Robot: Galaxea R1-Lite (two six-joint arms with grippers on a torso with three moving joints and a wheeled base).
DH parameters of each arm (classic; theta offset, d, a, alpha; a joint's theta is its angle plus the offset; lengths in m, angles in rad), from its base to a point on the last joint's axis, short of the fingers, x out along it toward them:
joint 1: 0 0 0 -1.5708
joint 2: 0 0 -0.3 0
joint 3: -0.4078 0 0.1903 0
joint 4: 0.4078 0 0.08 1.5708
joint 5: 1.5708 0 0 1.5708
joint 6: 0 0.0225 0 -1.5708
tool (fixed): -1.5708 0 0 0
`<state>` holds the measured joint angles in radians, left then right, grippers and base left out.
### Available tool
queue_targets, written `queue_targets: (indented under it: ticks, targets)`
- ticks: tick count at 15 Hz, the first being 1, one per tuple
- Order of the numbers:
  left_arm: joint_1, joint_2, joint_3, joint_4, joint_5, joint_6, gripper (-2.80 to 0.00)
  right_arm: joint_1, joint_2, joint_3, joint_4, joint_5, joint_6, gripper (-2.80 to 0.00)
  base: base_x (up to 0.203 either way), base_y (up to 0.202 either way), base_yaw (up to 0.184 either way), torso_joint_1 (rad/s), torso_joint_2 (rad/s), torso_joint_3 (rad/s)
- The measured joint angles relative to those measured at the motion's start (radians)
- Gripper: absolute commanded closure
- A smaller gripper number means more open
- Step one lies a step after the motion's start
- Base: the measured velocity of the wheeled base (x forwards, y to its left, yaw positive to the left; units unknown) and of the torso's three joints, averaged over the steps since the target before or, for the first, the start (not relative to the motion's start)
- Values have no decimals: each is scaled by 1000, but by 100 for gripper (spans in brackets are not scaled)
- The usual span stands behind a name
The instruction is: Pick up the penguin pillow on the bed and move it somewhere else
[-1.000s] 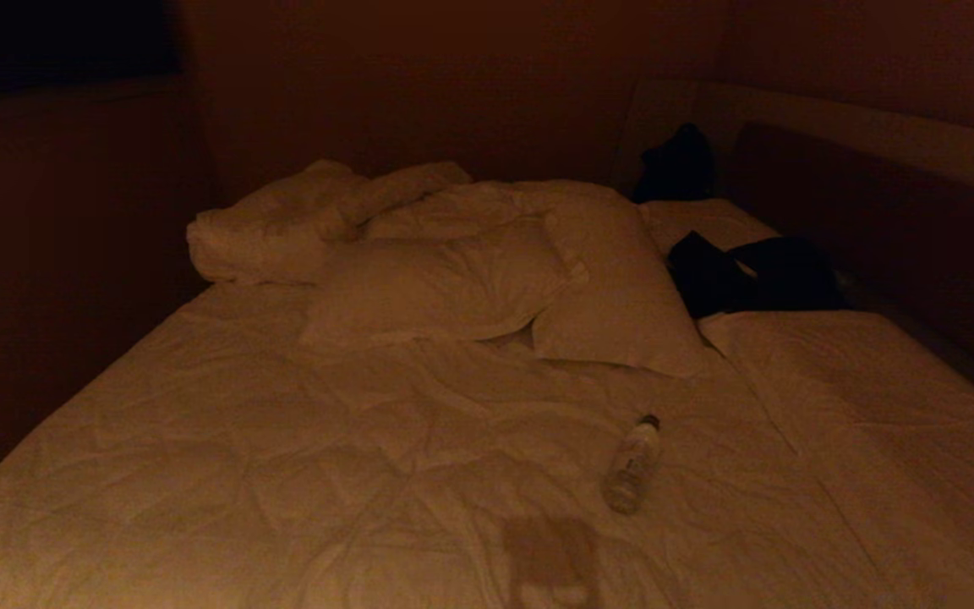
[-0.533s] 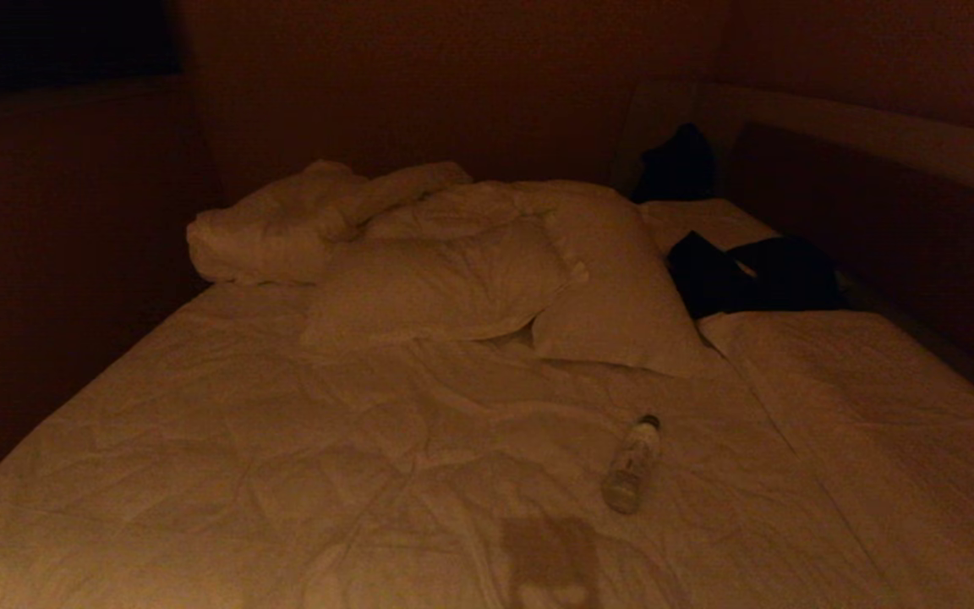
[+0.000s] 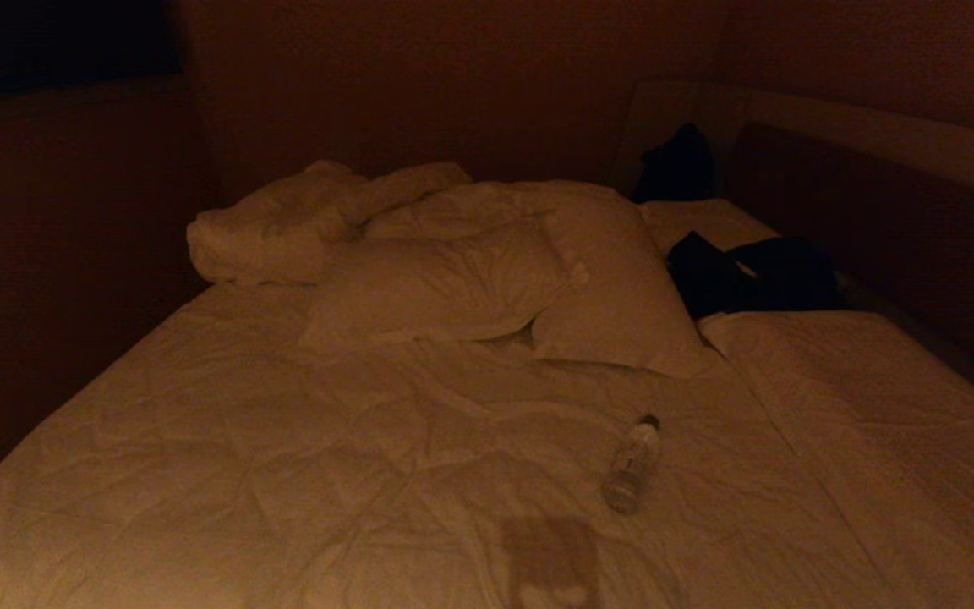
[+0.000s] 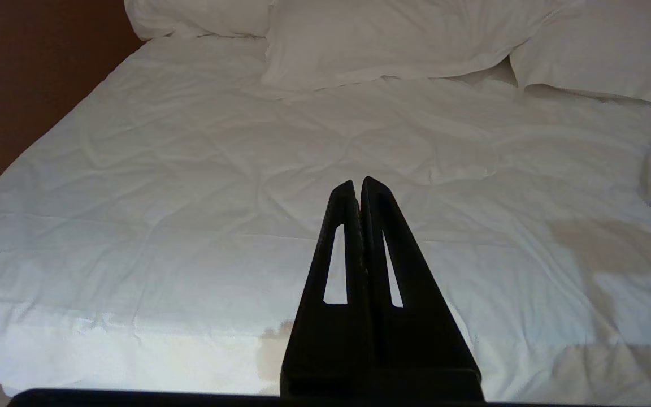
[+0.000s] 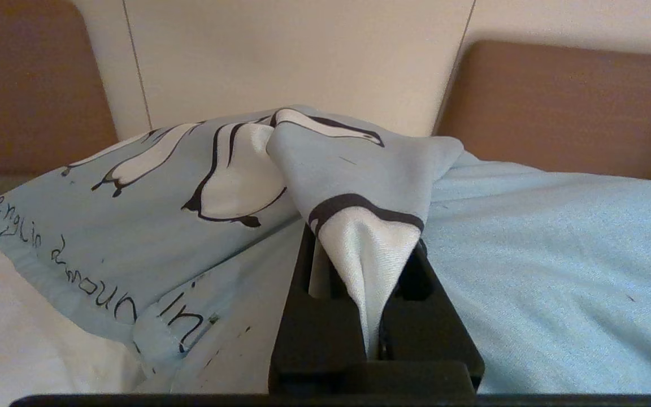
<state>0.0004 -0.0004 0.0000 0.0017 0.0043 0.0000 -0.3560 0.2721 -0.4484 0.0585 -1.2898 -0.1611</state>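
Right gripper (image 5: pixel 368 282): clamped on a bunched fold of the penguin pillow (image 5: pixel 190 186), outside the head view.
Pillow position: directly ahead of the gripper at 12 o'clock, draped toward 9 and 3 o'clock (long axis crosswise to the fingers), against the headboard (image 5: pixel 563 107).
Left gripper (image 4: pixel 359 186): together, empty, level over the bed (image 4: pixel 161 186).
Nearer arm: right.
Judgement: carry-off is next; thin fabric may slip.

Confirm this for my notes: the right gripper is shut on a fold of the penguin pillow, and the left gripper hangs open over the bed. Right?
Not quite. The left gripper is shut, fingers pressed together over the bed, as the left wrist view shows. The right gripper does pinch the penguin pillow.
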Motion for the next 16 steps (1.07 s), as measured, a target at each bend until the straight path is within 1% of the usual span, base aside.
queue_targets:
  ticks: [3,6,8,11,16]
  targets:
    - [1,0,0,0,0,0,0,0,0,-20,1,3,-7,0,0,0,0,0,0,0]
    - [0,0,0,0,0,-1,0,0,1,-10,3,39,-24,0,0,0,0,0,0,0]
    - [1,0,0,0,0,-1,0,2,1,2,5,85,-36,0,0,0,0,0,0,0]
    - [0,0,0,0,0,-1,0,4,1,9,3,175,-53,0,0,0,0,0,0,0]
    - [0,0,0,0,0,-1,0,21,3,5,0,320,-48,0,0,0,0,0,0,0]
